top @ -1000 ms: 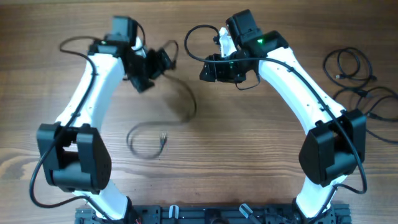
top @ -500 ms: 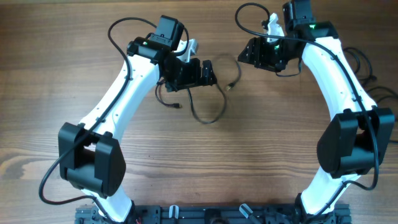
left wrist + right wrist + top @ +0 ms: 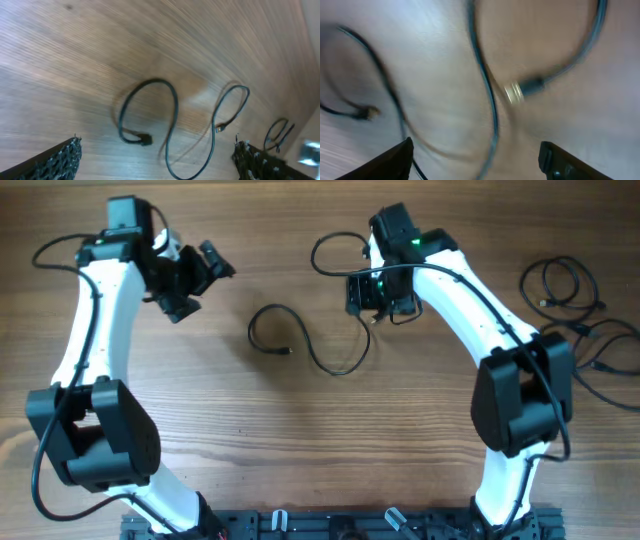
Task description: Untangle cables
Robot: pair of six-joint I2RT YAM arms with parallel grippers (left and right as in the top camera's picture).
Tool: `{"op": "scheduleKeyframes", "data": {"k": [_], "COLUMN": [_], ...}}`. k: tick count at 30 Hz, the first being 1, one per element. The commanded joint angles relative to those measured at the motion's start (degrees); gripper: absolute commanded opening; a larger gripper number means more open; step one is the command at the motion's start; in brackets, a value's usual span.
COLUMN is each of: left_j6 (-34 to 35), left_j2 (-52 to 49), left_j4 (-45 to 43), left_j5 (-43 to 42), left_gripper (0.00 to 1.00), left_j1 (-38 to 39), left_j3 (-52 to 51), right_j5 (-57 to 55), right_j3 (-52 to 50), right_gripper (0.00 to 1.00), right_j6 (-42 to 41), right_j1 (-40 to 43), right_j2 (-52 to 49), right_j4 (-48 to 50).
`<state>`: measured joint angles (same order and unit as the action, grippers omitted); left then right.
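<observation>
- left hand (image 3: 198, 280): far left, fingers spread wide, holding nothing.
- one loose cable (image 3: 312, 358): mid-counter (image 3: 300, 450), lying in an S-curve, two plug ends visible.
- right hand (image 3: 372, 302): over that cable's right plug, fingers apart, nothing clamped; wrist view is blurred.
- other cables (image 3: 570, 285): right edge, overlapping loops, at least two, exact count unclear.

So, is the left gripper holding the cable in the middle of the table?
No, in the overhead view the left gripper is open and apart from the cable, which lies loose on the table.
</observation>
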<state>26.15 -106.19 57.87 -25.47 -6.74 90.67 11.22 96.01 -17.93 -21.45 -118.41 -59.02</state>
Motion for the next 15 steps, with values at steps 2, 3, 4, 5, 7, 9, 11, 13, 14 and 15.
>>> {"op": "scheduleKeyframes", "data": {"k": [2, 3, 4, 5, 7, 9, 11, 13, 14, 15], "left_j6": [-0.2, -0.2, -0.2, -0.2, -0.2, -0.2, -0.2, -0.2, -0.2, -0.2], "left_j2": [-0.5, -0.5, -0.5, -0.5, -0.5, -0.5, -0.5, -0.5, -0.5, -0.5], "left_j4": [0.2, 0.2, 0.3, 0.3, 0.3, 0.1, 0.1, 0.1, 0.1, 0.1], "left_j5": [0.1, 0.3, 0.7, 1.0, 1.2, 1.6, 1.6, 1.6, 1.6, 1.6], "left_gripper": [1.00, 1.00, 1.00, 1.00, 1.00, 1.00, 1.00, 1.00, 1.00, 1.00], "left_j1": [-0.6, -0.5, -0.5, -0.5, -0.5, -0.5, -0.5, -0.5, -0.5, -0.5], "left_j3": [0.5, 0.5, 0.5, 0.4, 0.4, 0.4, 0.4, 0.4, 0.4, 0.4], "right_j5": [2.7, 2.5, 2.8, 3.6, 6.0, 6.0, 7.0, 7.1, 7.1, 7.0], "right_j3": [-1.0, -2.7, -4.3, -6.4, -9.7, -10.4, -10.4, -9.4, -7.9, -6.3], "right_gripper": [0.77, 0.72, 0.69, 0.64, 0.57, 0.51, 0.34, 0.04, 0.04, 0.04], "right_j6": [-4.8, -6.1, -7.3, -7.8, -8.1, -8.8, -9.1, -9.0, -8.4, -7.0], "right_j1": [-2.4, -3.3, -4.0, -4.7, -6.0, -6.5, -6.6, -6.5, -6.2, -5.6], "right_j2": [-3.1, -3.6, -3.8, -3.9, -4.0, -4.0, -4.0, -3.9, -3.5, -2.4], "right_j4": [-5.1, -4.9, -4.3, -3.2, -1.0, -0.1, 1.9, 3.6, 3.5, 3.4]}}
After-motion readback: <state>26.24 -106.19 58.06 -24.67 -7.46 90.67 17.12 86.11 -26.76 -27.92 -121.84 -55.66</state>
